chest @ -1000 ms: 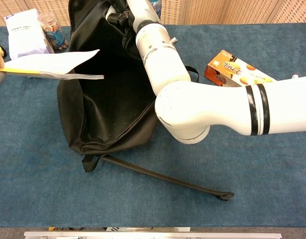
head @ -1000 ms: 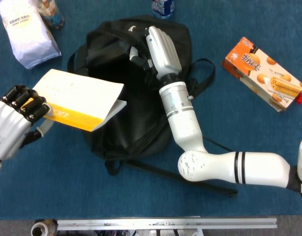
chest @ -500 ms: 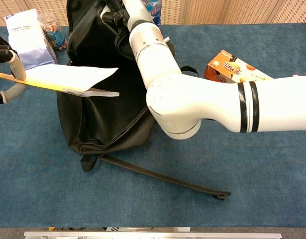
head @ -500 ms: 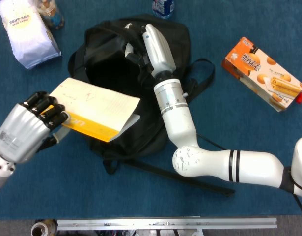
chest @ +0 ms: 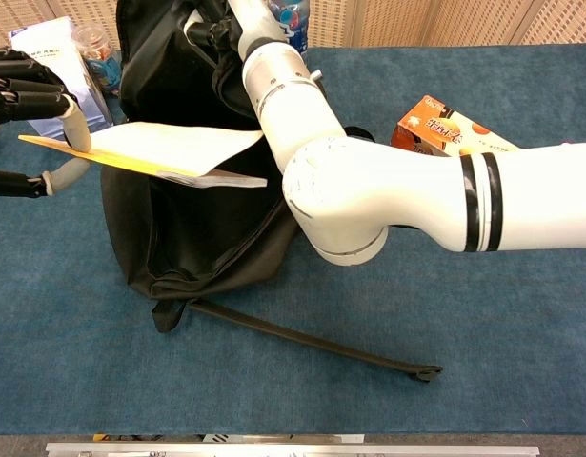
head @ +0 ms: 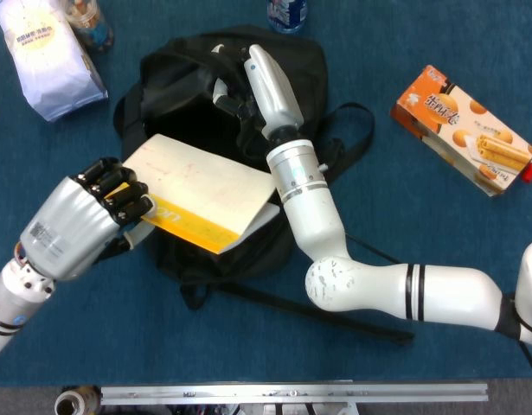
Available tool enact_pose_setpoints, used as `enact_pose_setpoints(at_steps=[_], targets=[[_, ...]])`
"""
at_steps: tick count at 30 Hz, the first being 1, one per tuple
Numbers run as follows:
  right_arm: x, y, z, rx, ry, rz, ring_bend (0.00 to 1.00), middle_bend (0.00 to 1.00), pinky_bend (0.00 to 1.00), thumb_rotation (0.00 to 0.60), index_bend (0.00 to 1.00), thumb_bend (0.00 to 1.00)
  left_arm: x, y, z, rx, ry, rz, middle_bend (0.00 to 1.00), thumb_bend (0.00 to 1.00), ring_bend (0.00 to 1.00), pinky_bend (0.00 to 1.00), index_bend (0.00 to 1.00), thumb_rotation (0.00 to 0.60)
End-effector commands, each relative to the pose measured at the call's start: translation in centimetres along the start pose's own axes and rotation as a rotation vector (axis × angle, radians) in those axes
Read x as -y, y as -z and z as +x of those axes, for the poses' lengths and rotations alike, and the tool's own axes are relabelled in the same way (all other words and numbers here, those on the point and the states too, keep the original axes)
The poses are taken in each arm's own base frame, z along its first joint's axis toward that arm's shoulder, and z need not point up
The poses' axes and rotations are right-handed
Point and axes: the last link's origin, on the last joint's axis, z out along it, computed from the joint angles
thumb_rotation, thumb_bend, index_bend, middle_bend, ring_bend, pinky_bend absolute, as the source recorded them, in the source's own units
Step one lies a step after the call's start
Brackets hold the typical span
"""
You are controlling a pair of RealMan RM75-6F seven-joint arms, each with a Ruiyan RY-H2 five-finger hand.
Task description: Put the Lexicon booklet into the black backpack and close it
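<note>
left hand (head: 75,226): fingers clamped on the left edge of the booklet, thumb under, other fingers on top; seen the same way in the chest view.
booklet (head: 205,197): held flat, near level, over the open mouth of the backpack, not inside it. Cream top page, yellow-orange cover band below with white letters; only "...ON" or so reads in the head view, rest hidden by the fingers.
backpack (head: 183,78): black, lying on the table, mouth held open and dark inside. Far corner of the booklet overlaps the right rim of the opening.
right hand (head: 264,82): reaches into the top of the backpack, fingers hooked on the upper edge of the opening, probably gripping the fabric; fingertips buried in black cloth, so grip is not fully clear.
strap (chest: 312,343): long black strap trails from the bottom of the backpack across the table towards the near right.
table (head: 248,346): blue cloth surface.
box (head: 464,130): orange snack box, right of the backpack, well apart; pictures of round biscuits, Asian script on it, not readable.
bag (head: 45,56): white pouch at far left with small printed text, too small to read.
bottle (head: 287,13): blue-labelled, just behind the backpack, cut off by the frame edge.
</note>
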Motion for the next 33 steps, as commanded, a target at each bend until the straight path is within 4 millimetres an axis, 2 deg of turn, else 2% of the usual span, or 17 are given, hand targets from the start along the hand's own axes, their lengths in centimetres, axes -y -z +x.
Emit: enact_pose_setpoints(at_steps=[1, 14, 23, 33], targets=[[0.1, 0.0, 0.2, 0.010, -0.019, -0.002, 0.71, 0.68, 0.99, 0.600, 0.78, 1.00, -0.1, -0.4, -0.4, 0.004, 0.008, -0.004, 0.59, 0.35, 0.45, 0.41, 0.66, 0.600], [0.4, 0.3, 1.7, 0.052, -0.008, -0.032, 0.71, 0.68, 0.99, 0.600, 0.78, 1.00, -0.7, -1.7, -2.0, 0.009, 0.005, -0.027, 0.59, 0.35, 0.45, 0.41, 0.66, 0.600], [0.6, 0.2, 1.8, 0.066, -0.042, -0.044, 0.71, 0.68, 0.99, 0.600, 0.78, 1.00, -1.4, -2.6, -2.2, -0.014, 0.027, -0.055, 0.59, 0.35, 0.45, 0.41, 0.66, 0.600], [0.8, 0.6, 2.2, 0.070, -0.057, -0.043, 0.71, 0.68, 0.99, 0.600, 0.78, 1.00, -0.1, -3.2, -4.3, 0.044, -0.065, 0.026, 0.59, 0.35, 0.45, 0.40, 0.66, 0.600]])
